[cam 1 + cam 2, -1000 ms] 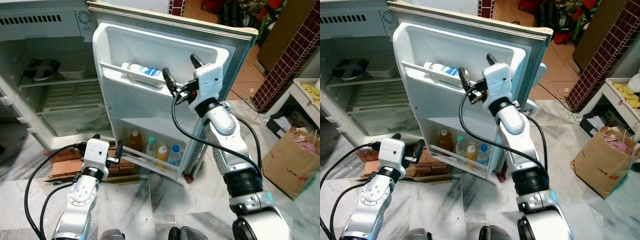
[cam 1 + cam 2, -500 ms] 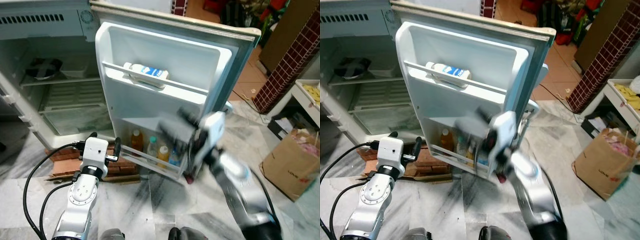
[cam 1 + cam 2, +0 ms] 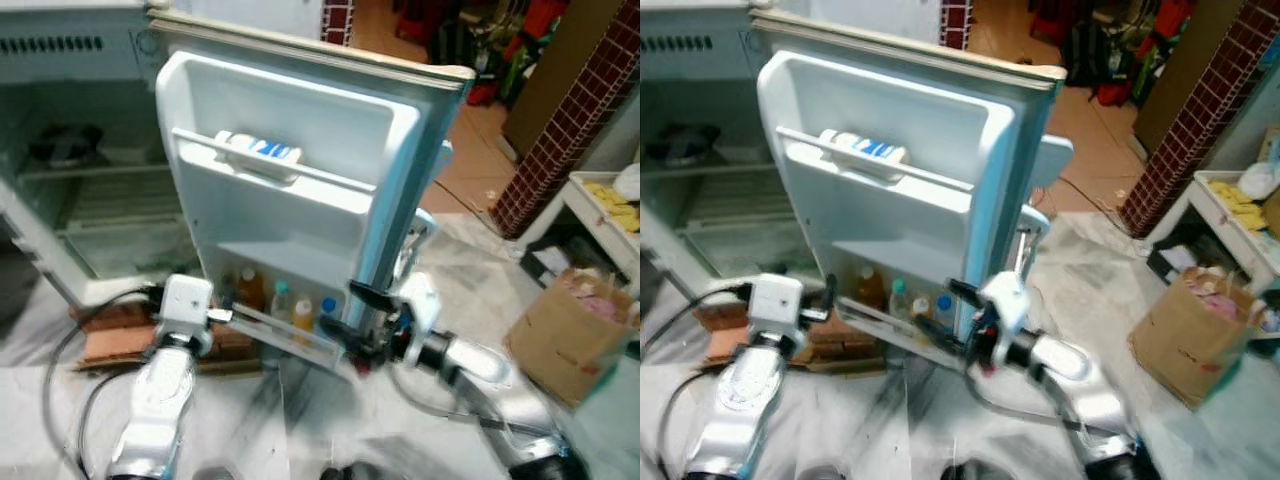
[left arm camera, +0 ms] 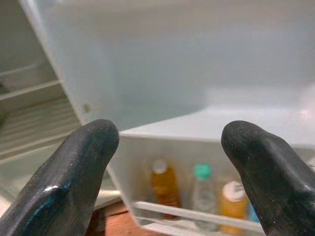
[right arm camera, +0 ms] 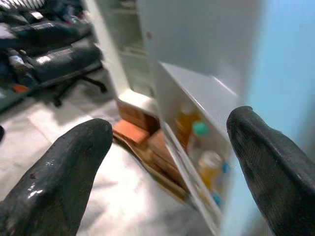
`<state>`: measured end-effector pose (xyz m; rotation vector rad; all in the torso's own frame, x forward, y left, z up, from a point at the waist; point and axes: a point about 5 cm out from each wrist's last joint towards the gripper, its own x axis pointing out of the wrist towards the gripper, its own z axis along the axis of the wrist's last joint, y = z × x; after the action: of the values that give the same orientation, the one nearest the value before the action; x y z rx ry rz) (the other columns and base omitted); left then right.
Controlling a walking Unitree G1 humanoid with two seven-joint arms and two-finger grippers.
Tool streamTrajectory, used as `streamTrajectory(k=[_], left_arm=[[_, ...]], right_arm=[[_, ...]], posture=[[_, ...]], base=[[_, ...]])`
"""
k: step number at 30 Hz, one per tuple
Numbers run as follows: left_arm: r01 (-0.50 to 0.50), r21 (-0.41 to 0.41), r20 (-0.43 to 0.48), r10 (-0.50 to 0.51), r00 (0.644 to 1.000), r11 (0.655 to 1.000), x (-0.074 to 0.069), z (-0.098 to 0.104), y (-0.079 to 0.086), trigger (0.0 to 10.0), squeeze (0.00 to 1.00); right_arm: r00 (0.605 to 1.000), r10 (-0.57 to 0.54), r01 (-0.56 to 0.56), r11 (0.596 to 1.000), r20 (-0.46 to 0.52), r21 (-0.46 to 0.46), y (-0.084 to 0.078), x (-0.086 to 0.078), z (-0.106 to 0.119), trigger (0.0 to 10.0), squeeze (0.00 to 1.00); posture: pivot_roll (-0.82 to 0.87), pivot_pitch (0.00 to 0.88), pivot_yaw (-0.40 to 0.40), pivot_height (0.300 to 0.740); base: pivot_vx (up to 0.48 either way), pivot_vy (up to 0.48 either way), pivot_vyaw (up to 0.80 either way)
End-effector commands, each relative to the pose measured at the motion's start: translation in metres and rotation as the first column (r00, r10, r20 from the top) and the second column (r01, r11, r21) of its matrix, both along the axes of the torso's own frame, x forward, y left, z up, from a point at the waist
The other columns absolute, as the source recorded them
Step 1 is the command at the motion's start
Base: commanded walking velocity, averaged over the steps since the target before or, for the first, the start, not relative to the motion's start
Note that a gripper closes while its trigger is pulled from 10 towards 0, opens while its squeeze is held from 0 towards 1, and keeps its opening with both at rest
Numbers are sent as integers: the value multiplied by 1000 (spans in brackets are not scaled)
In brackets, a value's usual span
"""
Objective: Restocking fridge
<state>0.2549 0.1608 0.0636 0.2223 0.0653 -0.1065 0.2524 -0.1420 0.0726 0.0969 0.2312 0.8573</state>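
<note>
The fridge door (image 3: 290,190) stands open. A white bottle with a blue label (image 3: 258,152) lies in its upper rack. Several drink bottles (image 3: 282,300) stand in the lower door shelf behind a rail. My right gripper (image 3: 348,312) is open and empty, low at the door's outer edge beside that shelf. In the right wrist view the orange bottle (image 5: 188,122) and a green-capped one (image 5: 199,130) show between its fingers (image 5: 59,177). My left gripper (image 3: 790,285) is open and empty, just left of the lower shelf. It faces the amber bottle (image 4: 162,184) and the green-capped bottle (image 4: 202,189).
The fridge body (image 3: 90,200) is open at the left, with wire shelves and a dark bowl (image 3: 60,145). Bricks (image 3: 110,335) prop up the fridge. A brown paper bag (image 3: 575,330), a brick pillar (image 3: 560,130) and a white stand (image 3: 605,190) are at the right. The floor is marble.
My right arm has dropped from the upper door rack to the level of the lower shelf. The view has shifted and blurred. The left gripper has moved too.
</note>
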Motion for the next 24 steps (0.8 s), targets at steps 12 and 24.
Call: streamTrajectory(k=[12, 24], left_arm=[[-20, -3, -10, 20, 1000, 1000, -6, -1, 4, 10000, 0], [-117, -9, -46, 116, 992, 993, -7, -5, 18, 10000, 0]], right_arm=[[997, 74, -72, 995, 25, -66, -8, 1, -6, 10000, 0], [973, -127, 161, 973, 195, -165, -15, 43, 9, 10000, 0]], posture=[[98, 47, -44, 740], [110, 42, -43, 740]], base=[[0, -307, 333], [0, 0, 800]])
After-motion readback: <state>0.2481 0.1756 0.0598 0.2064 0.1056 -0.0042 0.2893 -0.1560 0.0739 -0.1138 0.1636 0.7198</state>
